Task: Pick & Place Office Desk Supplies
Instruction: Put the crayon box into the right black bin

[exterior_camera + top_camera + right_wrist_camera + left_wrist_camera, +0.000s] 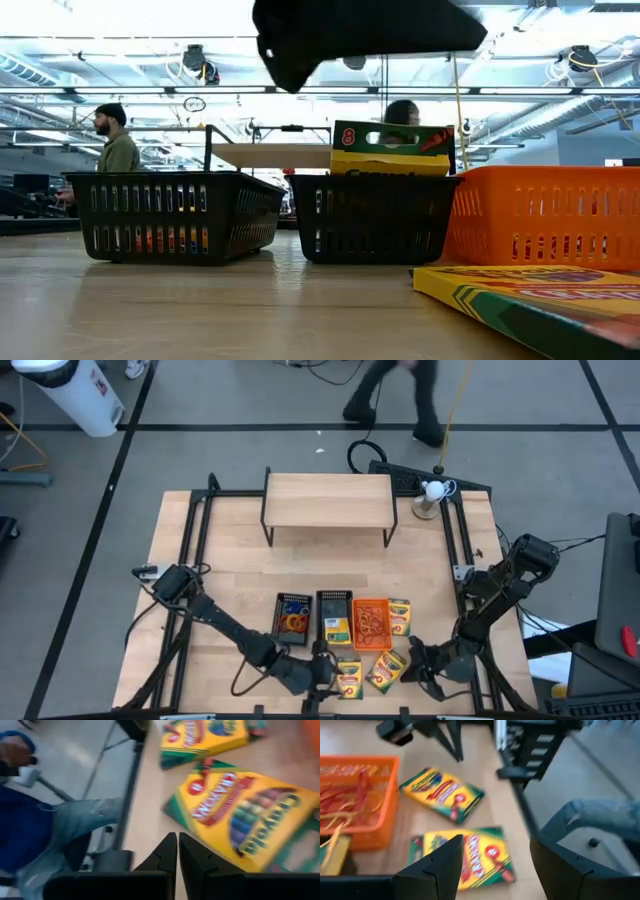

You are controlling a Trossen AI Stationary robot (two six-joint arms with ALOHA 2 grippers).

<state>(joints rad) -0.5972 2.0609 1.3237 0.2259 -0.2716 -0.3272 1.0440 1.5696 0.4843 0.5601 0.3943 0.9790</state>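
I see my left pincer [492, 865] standing wide and empty, low over a crayon box [465, 857] that lies flat on the worktop [230, 550] near its front edge. I judge that the wide fingers are there to straddle this box for a pick. My right pincer [178, 852] is shut with nothing between its fingers, and it waits just beside another flat crayon box [245, 817] at the front right, so I think it only keeps out of the way.

The three mesh trays stand in one row in the middle of the front part: a black tray [293, 617] with rubber bands, a second black tray [335, 618] holding one crayon box, and the orange tray [372, 622] with red and orange rubber bands [350, 802] inside. This looks like sorting, bands to one place and boxes to another. Several boxes are not yet in a tray.

On writing: the boxes are yellow and green in the Crayola style, and in the right wrist view I can read "Crayola" on the nearest one. The box in the tray [392, 150] shows a figure "8" in the low view. Smaller print I cannot read.
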